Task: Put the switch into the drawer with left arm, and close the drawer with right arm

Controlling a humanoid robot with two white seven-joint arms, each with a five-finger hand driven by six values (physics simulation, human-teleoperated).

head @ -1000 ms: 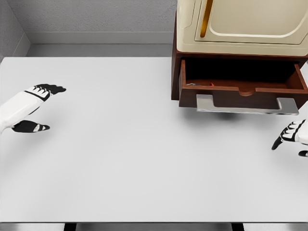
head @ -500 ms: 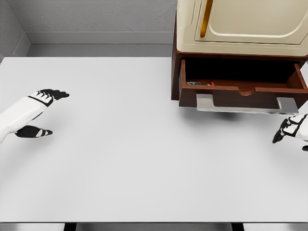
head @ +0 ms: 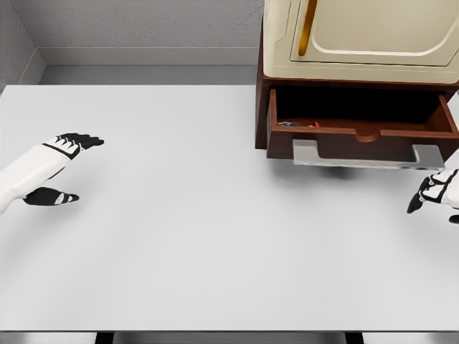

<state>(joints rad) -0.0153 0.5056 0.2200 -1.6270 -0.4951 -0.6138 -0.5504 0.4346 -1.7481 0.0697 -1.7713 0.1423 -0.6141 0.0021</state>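
The brown drawer stands pulled out of the cabinet at the upper right, its grey handle facing me. Inside its left end a small blue and red piece, the switch, shows just above the front wall; most of it is hidden. My left hand hovers over the table at the far left, fingers spread and empty. My right hand shows at the right edge, just below the handle's right end, fingers relaxed and holding nothing.
A cream appliance with a gold handle sits on top of the brown cabinet. The white table spans the view, with a grey wall behind and its front edge at the bottom.
My right hand has risen toward the drawer handle's right end. My left hand has drifted slightly lower and right. The switch has stayed in place inside the drawer.
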